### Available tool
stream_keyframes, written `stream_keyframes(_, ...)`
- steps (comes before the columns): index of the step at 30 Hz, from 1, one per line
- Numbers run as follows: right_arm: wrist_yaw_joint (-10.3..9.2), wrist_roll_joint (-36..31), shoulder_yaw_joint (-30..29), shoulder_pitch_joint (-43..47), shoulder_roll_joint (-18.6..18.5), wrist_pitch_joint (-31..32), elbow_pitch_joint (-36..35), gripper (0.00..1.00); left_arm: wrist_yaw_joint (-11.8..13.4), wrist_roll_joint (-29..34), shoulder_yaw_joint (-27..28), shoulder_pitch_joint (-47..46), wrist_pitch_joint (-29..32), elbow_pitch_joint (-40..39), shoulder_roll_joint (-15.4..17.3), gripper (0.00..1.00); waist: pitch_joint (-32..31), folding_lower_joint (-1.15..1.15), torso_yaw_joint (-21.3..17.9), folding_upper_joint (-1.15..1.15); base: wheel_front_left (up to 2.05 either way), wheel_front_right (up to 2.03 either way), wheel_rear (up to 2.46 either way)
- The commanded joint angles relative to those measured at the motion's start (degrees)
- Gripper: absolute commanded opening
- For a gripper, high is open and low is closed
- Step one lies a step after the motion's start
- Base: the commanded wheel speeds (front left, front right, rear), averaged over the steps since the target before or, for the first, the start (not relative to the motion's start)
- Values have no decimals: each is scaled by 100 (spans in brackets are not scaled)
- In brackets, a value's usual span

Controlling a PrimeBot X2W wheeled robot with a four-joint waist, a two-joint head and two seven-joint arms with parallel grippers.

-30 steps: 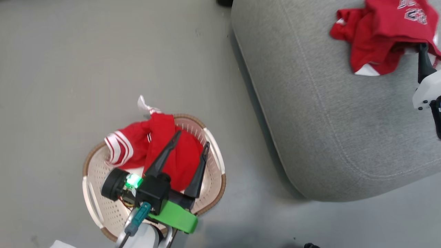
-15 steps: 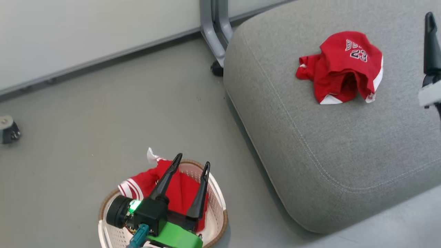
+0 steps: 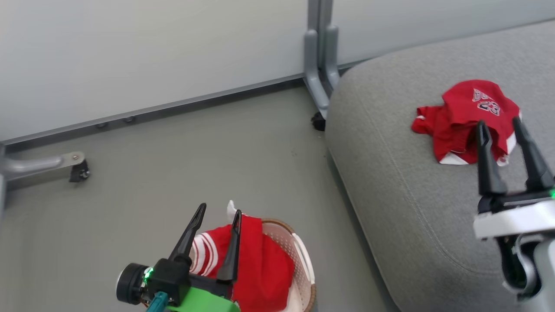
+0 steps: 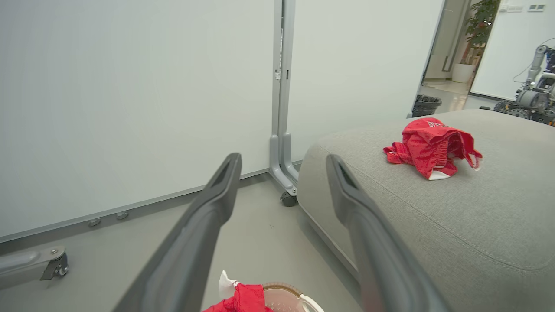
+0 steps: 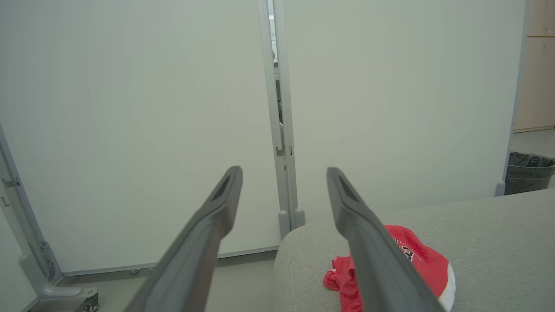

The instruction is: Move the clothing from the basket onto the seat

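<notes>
One red garment [image 3: 468,117] with a white "23" lies crumpled on the big grey seat [image 3: 416,199]; it also shows in the left wrist view [image 4: 429,145] and the right wrist view [image 5: 407,260]. A second red garment [image 3: 256,264] with white stripes fills the cream basket [image 3: 301,260] on the floor at the bottom of the head view. My left gripper [image 3: 219,208] hangs open above the basket, holding nothing. My right gripper [image 3: 498,123] stands open above the seat, just this side of the red garment, with nothing between its fingers.
A grey partition wall with a metal post [image 3: 318,56] and a castor [image 3: 318,123] stands behind the seat. Another castored foot [image 3: 76,167] sits at the left on the grey floor. A bin [image 4: 427,104] and another robot [image 4: 533,95] are far off.
The head camera has tilted up, so the wall has come into view. My right gripper has risen and moved above the seat, still open. My left gripper has risen above the basket, still open.
</notes>
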Motion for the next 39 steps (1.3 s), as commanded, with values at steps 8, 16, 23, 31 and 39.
stream_keyframes(8, -8, -218, 231, 823, 494, -3, 208, 100, 133, 21, 501, 223, -2, 125, 13, 100, -458, 0, 1030, 0, 0, 0, 0)
stream_keyframes(16, -6, -663, 410, 1190, 842, -3, 812, 100, 167, 23, 806, 368, -2, 224, 12, 100, -552, 0, 1506, 0, 0, 0, 0)
stream_keyframes(23, -7, -830, 498, 1311, 1065, -2, 1052, 100, 183, -28, 901, 442, -2, 303, 12, 100, -625, 0, 1671, 0, 0, 0, 0)
stream_keyframes(31, -7, -797, 462, 1292, 1166, -2, 1160, 100, 201, -43, 906, 535, -2, 360, 12, 100, -714, 0, 1720, 0, 0, 0, 0)
stream_keyframes(39, -7, -767, 429, 1201, 1173, -2, 1138, 100, 198, -95, 944, 501, -2, 348, 12, 100, -692, 0, 1683, 0, 0, 0, 0)
